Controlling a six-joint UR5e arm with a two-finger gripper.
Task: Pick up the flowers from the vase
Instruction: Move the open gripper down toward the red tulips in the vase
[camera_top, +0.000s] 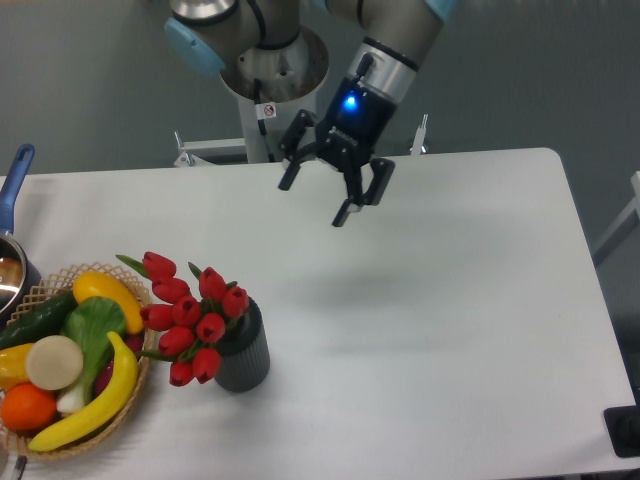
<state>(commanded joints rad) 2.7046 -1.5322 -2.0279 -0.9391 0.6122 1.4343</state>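
From the fixed camera, the gripper (314, 200) hangs in the air with its jaws spread apart and nothing between them, tilted, up and to the right of the vase (245, 350) and well apart from it. The flowers (190, 315) stand in the vase, their heads spilling out over its left rim toward the basket (60, 445), which sits just left of the vase with a banana (100, 395) and other fruit in it. A pan (12, 235) shows at the frame's edge, further left of the vase than the basket.

The main risks, as I judge them: the bunch is wider than the vase mouth and leans left, so a grasp aimed at the vase's centre may close on loose heads or leaves instead of the stems and slip. A low approach could knock the vase over or push it into the basket. If the stems sit tight, lifting may drag the vase up with them. Coming in from the left could snag the banana.

As for writing, a small round sticker (267, 110) on the arm's base, well above the vase, is too small to read; no other labels are legible.
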